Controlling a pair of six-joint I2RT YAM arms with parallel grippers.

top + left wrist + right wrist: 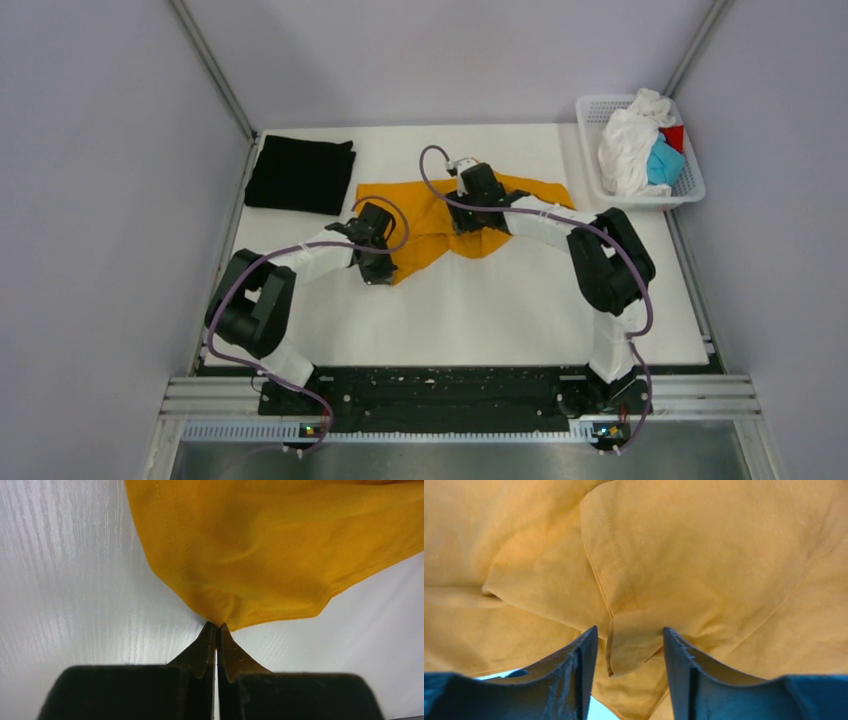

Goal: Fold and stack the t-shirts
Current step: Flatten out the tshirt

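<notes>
Top external view: the white worktop [480, 310] fills the middle of the scene, with both arms reaching out over it from the near edge. The orange-yellow t-shirt [440, 215] lies crumpled and partly spread at the centre, towards the far side, with one pointed flap running towards the near left. The black t-shirt [300, 175] lies flat as a neat folded rectangle at the far left corner, well apart from the orange-yellow one. At the far right corner stands a white mesh basket [597, 110]. In it a white t-shirt [625, 150] is heaped above the rim, a light blue t-shirt [660, 165] is bunched just to its right, and a small patch of a red t-shirt [674, 135] shows on the far side of the blue.

In the left wrist view, the left tool [216, 625] has its tips pressed together on a gathered, stitched corner of the orange-yellow cloth, which fans out away from the pinch over the worktop. In the right wrist view, the right tool [629, 630] is spread, and a hemmed corner of the same shirt sits in the gap between its two fingers [579, 665]. Whether the cloth touches either finger cannot be told.
</notes>
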